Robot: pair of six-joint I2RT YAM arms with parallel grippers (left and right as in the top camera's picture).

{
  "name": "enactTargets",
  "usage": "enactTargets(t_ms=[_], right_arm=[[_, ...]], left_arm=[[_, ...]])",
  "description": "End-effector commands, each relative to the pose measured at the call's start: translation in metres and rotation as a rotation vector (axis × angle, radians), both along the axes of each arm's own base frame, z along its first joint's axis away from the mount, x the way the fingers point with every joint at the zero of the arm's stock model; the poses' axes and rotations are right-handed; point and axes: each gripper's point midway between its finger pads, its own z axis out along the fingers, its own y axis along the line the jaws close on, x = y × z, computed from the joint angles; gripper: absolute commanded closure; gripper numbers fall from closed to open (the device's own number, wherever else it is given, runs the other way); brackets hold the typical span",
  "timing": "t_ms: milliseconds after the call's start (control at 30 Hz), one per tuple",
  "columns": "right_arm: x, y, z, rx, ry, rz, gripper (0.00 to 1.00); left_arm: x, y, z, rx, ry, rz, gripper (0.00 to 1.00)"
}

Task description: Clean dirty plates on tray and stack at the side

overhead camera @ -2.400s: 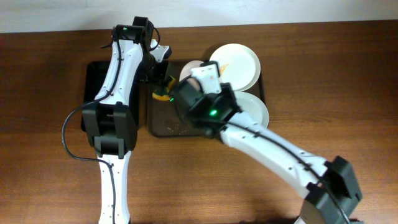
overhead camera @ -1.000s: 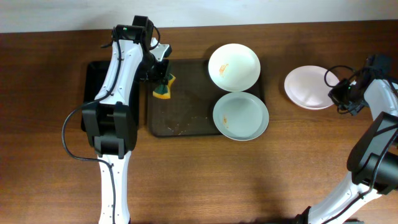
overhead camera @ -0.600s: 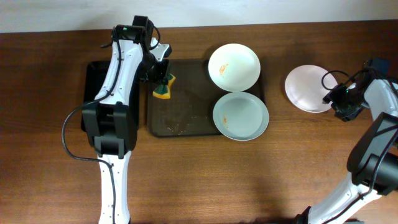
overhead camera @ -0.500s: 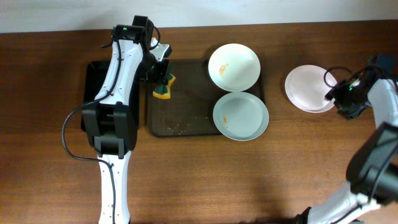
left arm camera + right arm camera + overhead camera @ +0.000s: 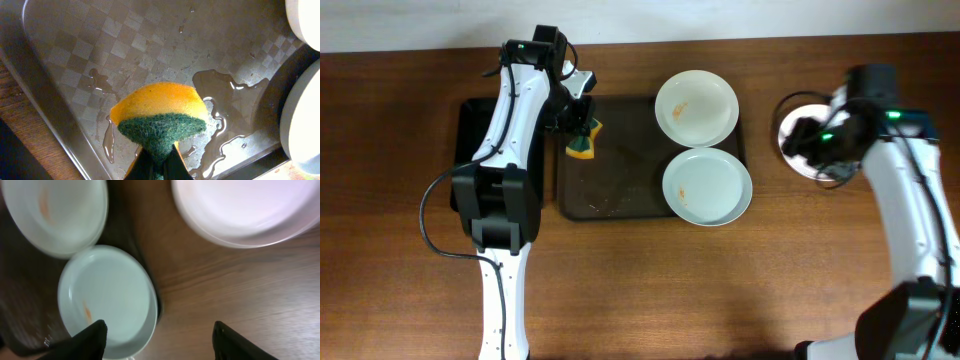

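A brown wood-grain table (image 5: 400, 250) runs under a pale strip of wall. On it lies a large dark brown rectangular tray with rounded corners (image 5: 620, 170). The left wrist view shows its floor embossed in a fine checker pattern, glossy with small puddles of water.

Three round shallow plates in all. Two sit in the tray's right end: a white plate (image 5: 696, 106) at the far corner and a pale blue-grey plate (image 5: 706, 187) just in front of it, rims close together. Each carries a small orange smear. The third, another white plate (image 5: 245, 210), lies out on the bare wood to the right of the tray, partly covered by the right arm in the overhead view.

A smaller black tray (image 5: 470, 120) sits left of the brown one, largely under the left arm.

The left gripper (image 5: 159, 167) pinches one sponge (image 5: 159, 120), smooth yellow foam with a coarse green scouring face, over the tray's wet left end.

The right gripper (image 5: 160, 340) has its jaws spread wide, nothing between them, above the table beside the blue-grey plate, in a blurred view.
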Motion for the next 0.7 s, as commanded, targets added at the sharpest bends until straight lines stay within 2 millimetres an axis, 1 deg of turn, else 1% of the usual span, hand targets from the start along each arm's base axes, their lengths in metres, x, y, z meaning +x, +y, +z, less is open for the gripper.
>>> enactTargets(t_ms=[0,100,233,300,367,467,633,667], right_arm=[[-0.01,0.022,-0.038,-0.06,0.081,0.083,0.36],[-0.017,0.032,-0.062,-0.062,0.136,0.11,0.36],[-0.025,0.035,-0.086,-0.062,0.188,0.122,0.39],[-0.028,0.035,-0.094,-0.064,0.207,0.124,0.43],[-0.03,0.034,-0.103,-0.069,0.224,0.125,0.48],[-0.029,0.034,-0.111,-0.068,0.226,0.125,0.55],[-0.031,0.034,-0.123,-0.068,0.255,0.126,0.63],[-0.031,0.034,-0.126,-0.067,0.262,0.126,0.67]], left_arm=[[0.002,0.0,0.0,-0.002,-0.006,0.006,0.99],[0.002,0.0,0.0,-0.002,-0.005,0.006,0.99],[0.002,0.0,0.0,-0.002,-0.005,0.006,0.99],[0.002,0.0,0.0,-0.002,-0.005,0.006,0.99],[0.003,0.0,0.0,-0.002,-0.007,0.006,0.99],[0.003,0.0,0.0,-0.003,-0.009,0.006,0.99],[0.003,0.0,0.0,-0.003,-0.009,0.006,0.99],[0.003,0.0,0.0,-0.003,-0.009,0.006,0.99]])
